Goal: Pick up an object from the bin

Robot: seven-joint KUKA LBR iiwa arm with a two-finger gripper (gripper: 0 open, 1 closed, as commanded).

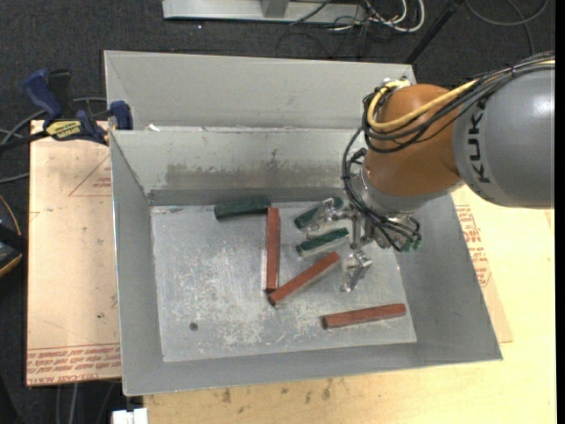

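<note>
Your claw (356, 270) sits at the upper-right end of the red-brown stick (305, 279), which lies diagonally, lower-left to upper-right. Can't tell if the claw is apart or together.

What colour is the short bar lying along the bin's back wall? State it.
The bar is dark green; camera view.

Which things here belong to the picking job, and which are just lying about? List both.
Job in hand: gripper; grey bin; slanted red-brown bar and green bars nearest the gripper.
Lying about: dark green bar by the back wall; front-to-back red-brown bar; frontmost red-brown bar; floor cables behind the bin.
</note>
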